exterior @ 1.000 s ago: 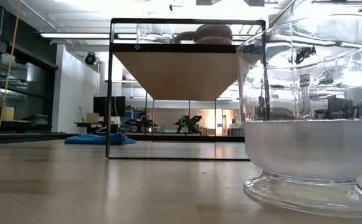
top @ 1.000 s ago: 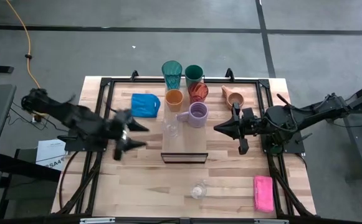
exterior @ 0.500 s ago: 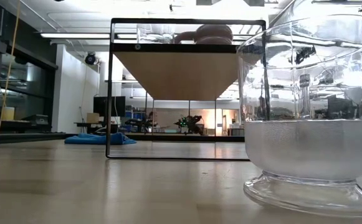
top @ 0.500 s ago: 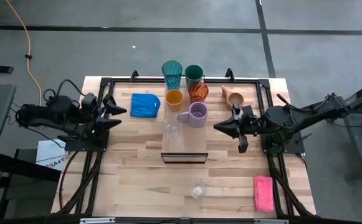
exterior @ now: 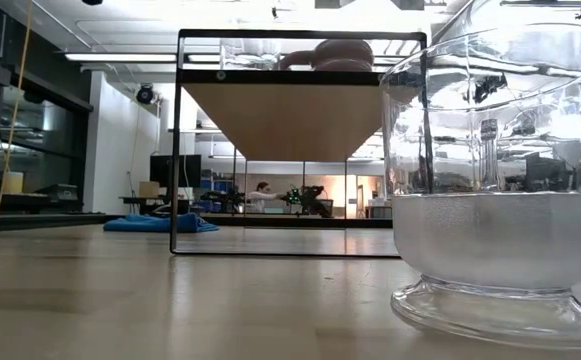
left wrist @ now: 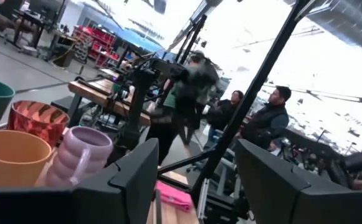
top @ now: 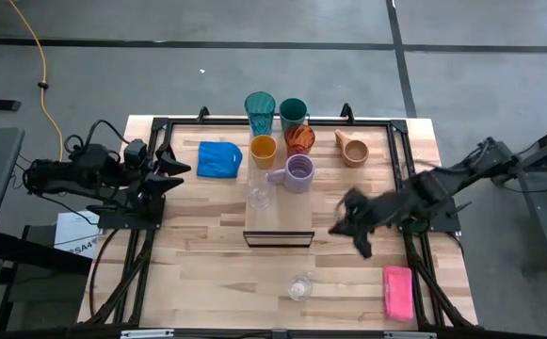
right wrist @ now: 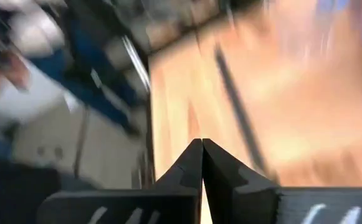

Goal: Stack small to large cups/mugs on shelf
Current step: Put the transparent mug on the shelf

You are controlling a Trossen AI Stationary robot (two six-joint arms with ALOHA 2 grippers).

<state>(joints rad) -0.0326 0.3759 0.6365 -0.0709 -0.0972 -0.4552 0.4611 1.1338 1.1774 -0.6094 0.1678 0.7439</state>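
High view: right hand (top: pixel 356 229) pressed together, empty, blurred beside shelf (top: pixel 278 218). Left hand (top: pixel 171 174) spread at the surface's left edge, near cloth (top: pixel 218 158). Cups clustered on shelf; one glass (top: pixel 260 196) at its left edge, one glass (top: pixel 299 286) in front. Risk: swinging right arm clipping shelf or front glass.

Low view: near glass (exterior: pixel 500 180) fills the foreground; shelf (exterior: pixel 300 95) beyond. Toppling likely on side contact.

Left wrist view: fingers (left wrist: pixel 137 180) apart; lavender mug (left wrist: pixel 75 155), orange cup (left wrist: pixel 9 158) ahead.

Right wrist view: fingers (right wrist: pixel 190 171) shut; heavy blur, aim uncertain.
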